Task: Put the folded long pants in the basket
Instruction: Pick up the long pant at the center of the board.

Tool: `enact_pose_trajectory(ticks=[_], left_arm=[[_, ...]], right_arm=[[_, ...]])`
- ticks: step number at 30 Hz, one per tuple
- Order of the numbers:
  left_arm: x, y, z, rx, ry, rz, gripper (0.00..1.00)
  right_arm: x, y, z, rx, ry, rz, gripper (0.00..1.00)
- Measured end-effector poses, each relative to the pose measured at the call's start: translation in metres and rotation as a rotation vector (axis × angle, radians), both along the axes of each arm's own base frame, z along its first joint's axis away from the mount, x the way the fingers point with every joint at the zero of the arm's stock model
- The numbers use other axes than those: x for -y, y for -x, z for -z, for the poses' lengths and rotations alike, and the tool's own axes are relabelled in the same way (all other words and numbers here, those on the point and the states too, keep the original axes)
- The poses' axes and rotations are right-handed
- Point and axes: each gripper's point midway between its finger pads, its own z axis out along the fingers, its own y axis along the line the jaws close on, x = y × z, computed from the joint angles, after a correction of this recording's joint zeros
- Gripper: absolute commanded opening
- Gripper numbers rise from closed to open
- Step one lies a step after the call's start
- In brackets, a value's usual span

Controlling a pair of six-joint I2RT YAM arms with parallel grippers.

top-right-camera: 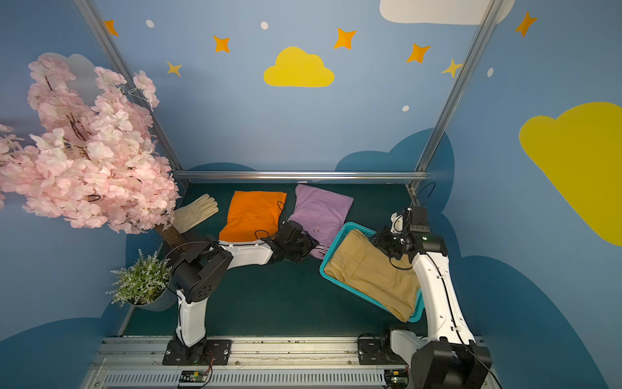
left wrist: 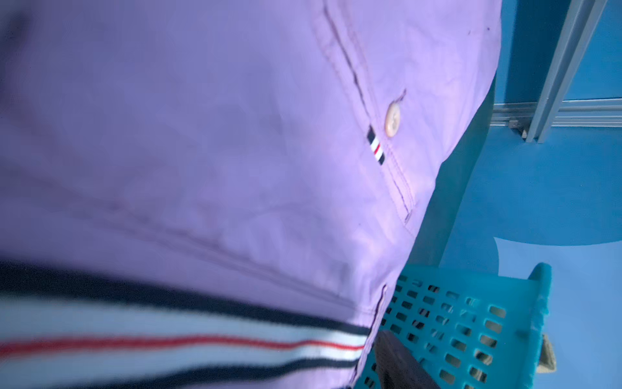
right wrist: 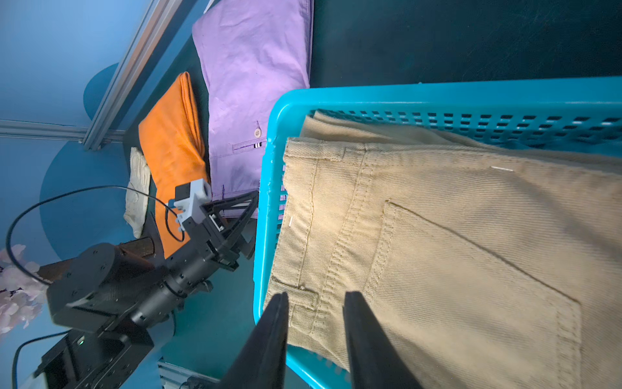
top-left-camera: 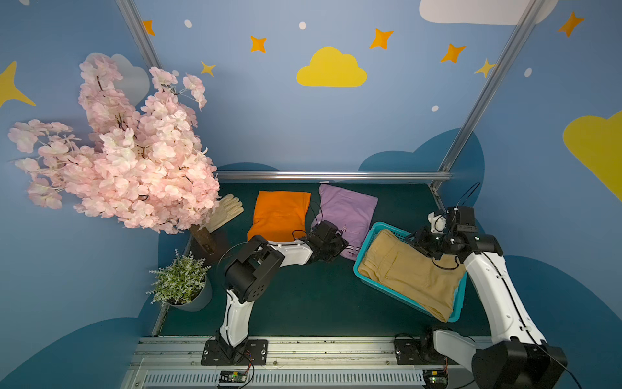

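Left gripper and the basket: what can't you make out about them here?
- Left gripper: its own wrist covers the jaws in both top views; grip on the lilac pants unclear.
- Basket: tan pants hide whatever lies beneath, in every view.
- Striped waistband: blurred, left wrist view.

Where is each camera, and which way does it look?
Top views: high above the robot's base, facing down at the table; left arm, right arm, left tool, right tool show.
Left wrist: on its arm, close over the lilac pants; one finger shows.
Right wrist: on its arm, over khaki pants in the basket; both fingers show.
Shared: both wrist views see lilac pants, basket.
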Motion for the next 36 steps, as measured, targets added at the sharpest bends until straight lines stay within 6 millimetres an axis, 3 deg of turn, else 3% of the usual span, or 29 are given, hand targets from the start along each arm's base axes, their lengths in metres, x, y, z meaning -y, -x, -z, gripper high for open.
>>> enact_pose_trajectory(ticks=[2,9,15,23,27,30,36], left_arm=[[0.002,-0.004,0.003,0.001,0.015,-0.019,0.34],[-0.005,-0.003,0.015,0.017,-0.004,-0.038,0.03],[-0.018,-0.004,0.002,0.042,-0.162,0.030,0.02],[-0.055,-0.014,-0.066,0.128,-0.404,0.218,0.02],[-0.095,-0.003,-0.086,0.127,-0.540,0.305,0.02],[-0.139,0.012,-0.088,0.067,-0.695,0.322,0.02],[-0.254,0.044,-0.078,-0.161,-0.841,0.194,0.02]], right_arm=[[-0.001,0.001,0.001,-0.003,-0.006,-0.004,0.33],[-0.005,0.004,0.008,-0.022,-0.024,-0.014,0.32],[-0.008,0.004,0.010,-0.032,-0.040,-0.022,0.32],[-0.013,0.003,0.010,-0.031,-0.057,-0.037,0.29],[-0.023,-0.002,0.017,-0.068,-0.073,-0.072,0.30],[-0.038,-0.008,0.018,-0.088,-0.082,-0.117,0.32],[-0.103,-0.019,0.006,-0.066,-0.066,-0.317,0.40]])
